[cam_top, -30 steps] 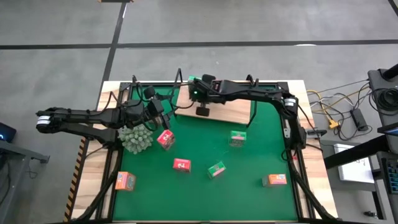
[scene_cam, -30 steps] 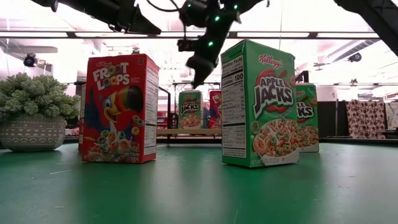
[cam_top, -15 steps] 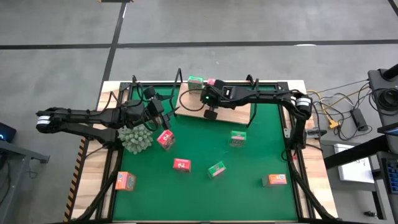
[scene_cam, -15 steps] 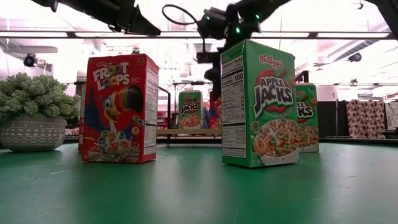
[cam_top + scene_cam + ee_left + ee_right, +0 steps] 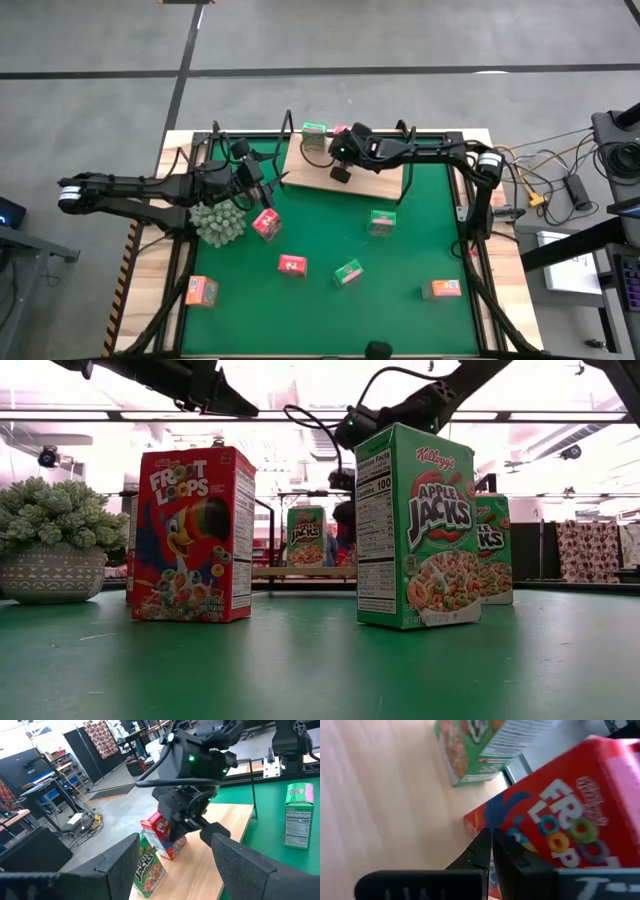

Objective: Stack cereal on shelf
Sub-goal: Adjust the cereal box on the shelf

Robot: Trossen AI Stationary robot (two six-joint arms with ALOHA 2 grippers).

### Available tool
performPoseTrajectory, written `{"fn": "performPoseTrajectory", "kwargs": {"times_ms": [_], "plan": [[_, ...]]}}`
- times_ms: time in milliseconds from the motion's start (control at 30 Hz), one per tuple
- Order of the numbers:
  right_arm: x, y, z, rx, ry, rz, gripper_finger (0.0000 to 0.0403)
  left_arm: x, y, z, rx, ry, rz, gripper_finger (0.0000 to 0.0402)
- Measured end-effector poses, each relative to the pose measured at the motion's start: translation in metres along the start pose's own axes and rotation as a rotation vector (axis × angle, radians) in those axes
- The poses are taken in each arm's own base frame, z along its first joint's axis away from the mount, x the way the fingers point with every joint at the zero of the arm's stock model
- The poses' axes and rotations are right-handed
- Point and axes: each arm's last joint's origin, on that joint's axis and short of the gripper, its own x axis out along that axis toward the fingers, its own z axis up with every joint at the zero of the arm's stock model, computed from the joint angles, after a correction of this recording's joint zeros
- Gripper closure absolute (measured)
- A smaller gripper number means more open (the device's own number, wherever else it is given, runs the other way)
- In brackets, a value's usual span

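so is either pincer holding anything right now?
No. The right pincer is shut and empty, its tips against the red box on the shelf. The left pincer hangs open, holding nothing.

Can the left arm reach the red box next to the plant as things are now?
Probably yes. The left pincer stands open well above the red box, with nothing between them. The plant sits close beside the box, so the pincer could brush it.
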Motion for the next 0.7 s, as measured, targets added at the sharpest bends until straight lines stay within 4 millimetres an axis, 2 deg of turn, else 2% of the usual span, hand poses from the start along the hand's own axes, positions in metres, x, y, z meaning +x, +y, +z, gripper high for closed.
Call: {"fn": "performPoseTrajectory", "kwargs": {"times_ms": [700], "plan": [[0.0020,-0.0052,-0.0053,-0.060,0.054,-0.047,0.0394,0.0000,0.0001,0.0001,0.000,0.000,0.000,0.0171]]}}
